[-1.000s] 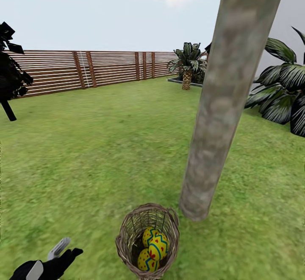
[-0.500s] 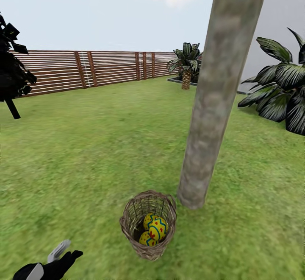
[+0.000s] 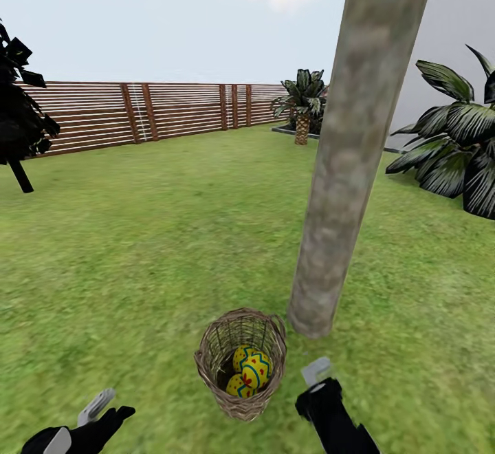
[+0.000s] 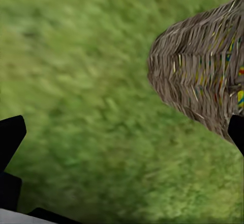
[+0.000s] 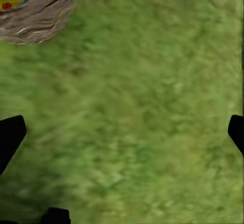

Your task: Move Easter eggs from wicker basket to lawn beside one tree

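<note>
The right gripper (image 3: 317,373) hangs low over the grass just beside the basket, its black body with a pale grey bracket on it; through its wrist camera the two dark fingertips sit far apart at the picture's edges with only turf between them, so it is spread wide and holds nothing. The left gripper (image 3: 103,404) sits off to the other side, well apart from the basket, and its wrist camera shows the same: fingertips wide apart, nothing between them.

Between the two stands the wicker basket (image 3: 240,361), small, round and brown, woven of thin twigs with gaps you can see through, and a small loop handle on its rim. Inside lie the Easter eggs (image 3: 249,371): yellow, smooth, banded with blue zigzags and dotted red. I can make out two plainly and a third less surely, all bunched together at the bottom.

Just behind the basket rises one tree (image 3: 347,158), its trunk straight, pale grey-brown and mottled. The lawn (image 3: 151,247) is rough green grass with yellowish patches. Further back runs a brown slatted fence (image 3: 137,113), with a near-black tree (image 3: 20,117) at one side and a striped broad-leaved plant (image 3: 457,141) at the other.
</note>
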